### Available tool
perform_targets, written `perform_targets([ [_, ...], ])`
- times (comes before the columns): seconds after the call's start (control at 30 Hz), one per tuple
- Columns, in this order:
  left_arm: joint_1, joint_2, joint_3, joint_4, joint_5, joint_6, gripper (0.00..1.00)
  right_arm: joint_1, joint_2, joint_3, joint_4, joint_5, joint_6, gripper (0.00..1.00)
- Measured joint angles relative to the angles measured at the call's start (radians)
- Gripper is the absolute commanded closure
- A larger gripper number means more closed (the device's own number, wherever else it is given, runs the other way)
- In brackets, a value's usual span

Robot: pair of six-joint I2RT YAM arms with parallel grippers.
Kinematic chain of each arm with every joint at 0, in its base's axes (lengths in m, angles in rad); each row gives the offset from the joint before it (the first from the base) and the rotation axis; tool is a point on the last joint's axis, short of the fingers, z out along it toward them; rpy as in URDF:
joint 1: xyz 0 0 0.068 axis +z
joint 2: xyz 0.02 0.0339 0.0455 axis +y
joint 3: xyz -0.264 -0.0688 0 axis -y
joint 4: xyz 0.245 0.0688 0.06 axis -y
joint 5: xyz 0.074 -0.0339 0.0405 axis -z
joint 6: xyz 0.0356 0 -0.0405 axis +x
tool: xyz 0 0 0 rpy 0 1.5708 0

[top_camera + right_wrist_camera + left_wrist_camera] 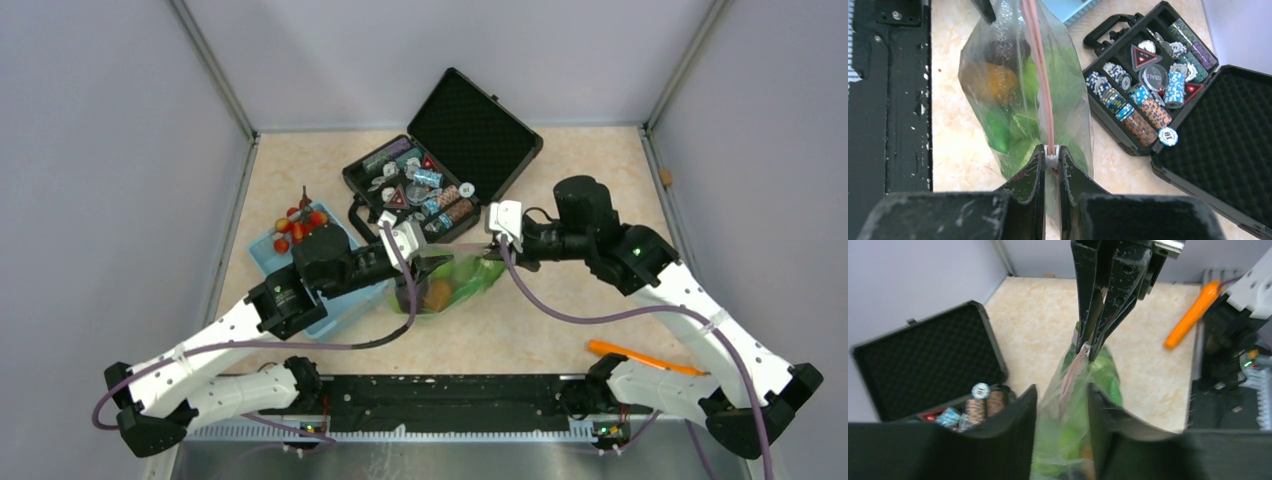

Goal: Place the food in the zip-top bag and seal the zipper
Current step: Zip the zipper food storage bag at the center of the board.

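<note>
The zip-top bag lies mid-table, held up between both grippers. Inside it is food: an orange, a dark piece and green pieces. The pink zipper runs along its mouth. My right gripper is shut on the white slider at the zipper's near end; the left wrist view shows the right gripper pinching that end. My left gripper stands open around the bag's other end, the plastic loose between its fingers. Red cherry tomatoes sit in the light blue basket.
An open black case of chips stands just behind the bag and shows beside it as the case. A long orange object lies near the right arm's base. The left arm reaches over the basket.
</note>
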Motion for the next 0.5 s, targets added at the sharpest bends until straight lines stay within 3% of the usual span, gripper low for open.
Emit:
perform_targets([
  [0.1,0.001,0.005,0.0,0.004,0.018,-0.003,0.33,-0.003,0.003,0.026,-0.031,-0.025,0.01,1.0],
  [0.27,0.003,0.111,0.067,-0.017,0.119,-0.003,0.31,-0.005,0.022,0.09,-0.077,-0.055,0.018,1.0],
  [0.4,0.006,0.217,0.119,-0.045,0.193,0.0,0.42,-0.005,0.027,0.097,-0.099,-0.067,0.019,1.0],
  [0.5,0.011,0.264,0.13,-0.056,0.215,0.002,0.64,-0.008,0.027,0.097,-0.113,-0.066,0.021,1.0],
])
